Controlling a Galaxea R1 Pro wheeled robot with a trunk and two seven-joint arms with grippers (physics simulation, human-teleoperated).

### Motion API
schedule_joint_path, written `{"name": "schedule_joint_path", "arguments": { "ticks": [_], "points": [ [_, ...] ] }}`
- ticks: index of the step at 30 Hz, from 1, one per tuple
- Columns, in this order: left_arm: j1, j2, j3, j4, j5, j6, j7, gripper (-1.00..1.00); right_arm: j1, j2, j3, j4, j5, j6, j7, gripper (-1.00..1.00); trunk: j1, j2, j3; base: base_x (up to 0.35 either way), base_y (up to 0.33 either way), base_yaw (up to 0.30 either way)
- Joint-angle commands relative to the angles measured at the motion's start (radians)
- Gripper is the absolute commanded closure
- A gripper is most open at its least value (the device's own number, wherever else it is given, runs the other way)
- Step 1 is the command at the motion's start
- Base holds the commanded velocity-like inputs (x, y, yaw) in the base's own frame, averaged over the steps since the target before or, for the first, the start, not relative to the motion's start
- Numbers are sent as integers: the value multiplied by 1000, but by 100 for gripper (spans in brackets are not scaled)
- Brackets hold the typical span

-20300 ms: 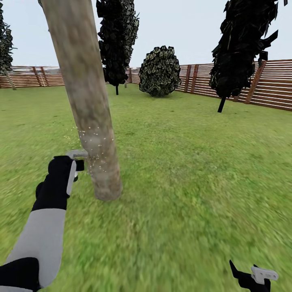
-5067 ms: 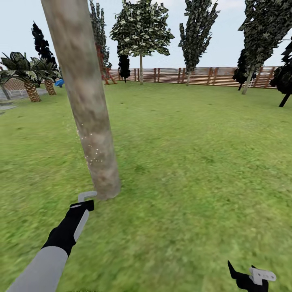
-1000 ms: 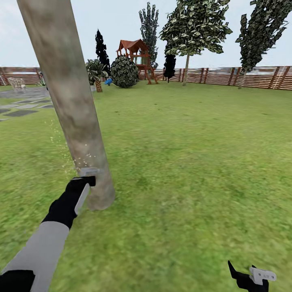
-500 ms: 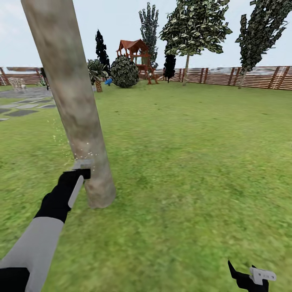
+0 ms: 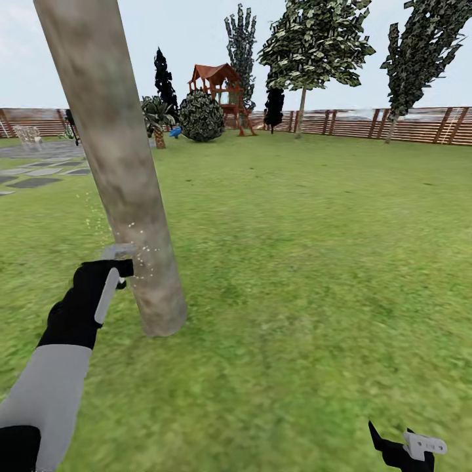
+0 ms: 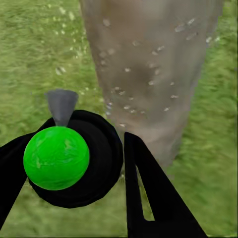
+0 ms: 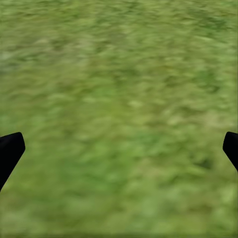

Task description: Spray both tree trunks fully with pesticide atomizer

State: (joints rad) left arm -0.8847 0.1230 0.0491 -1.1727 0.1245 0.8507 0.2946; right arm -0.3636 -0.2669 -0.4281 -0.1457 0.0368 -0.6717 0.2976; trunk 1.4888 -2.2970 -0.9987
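Your left gripper has its fingers pinched on the pesticide atomizer, the grey nozzle pointing at the tree trunk just ahead of the fingers. Whitish specks of pesticide hang between nozzle and bark and dot the trunk at nozzle height. Your right gripper hangs well apart from the tree, fingers spread over bare lawn, carrying nothing.

Risks, as judged: the specks sit in a narrow band, so the bark well above and the foot of the trunk below the fingers may stay uncovered if you hold one height. The nozzle is very near the bark; a push forward could knock the atomizer against the trunk and shift it in the grip.

The left wrist view shows the green bottle, the nozzle's aim and the specks on the bark plainly. The head view shows the trunk's lean and length, and the fence and further trees far beyond the fingers.
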Motion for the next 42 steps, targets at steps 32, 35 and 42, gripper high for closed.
{"name": "schedule_joint_path", "arguments": {
  "ticks": [32,35,42],
  "points": [
    [-94,-15,0,-141,73,159,-31,100,0,0,0,0,0,0,0,-100,0,0,0,0,0,0],
    [-97,-65,-24,-152,72,161,-30,100,0,0,0,0,0,0,0,-100,0,0,0,0,0,0],
    [-87,-45,-63,-154,62,159,-28,100,0,0,0,0,0,0,0,-100,0,0,0,0,0,0]
  ]
}}
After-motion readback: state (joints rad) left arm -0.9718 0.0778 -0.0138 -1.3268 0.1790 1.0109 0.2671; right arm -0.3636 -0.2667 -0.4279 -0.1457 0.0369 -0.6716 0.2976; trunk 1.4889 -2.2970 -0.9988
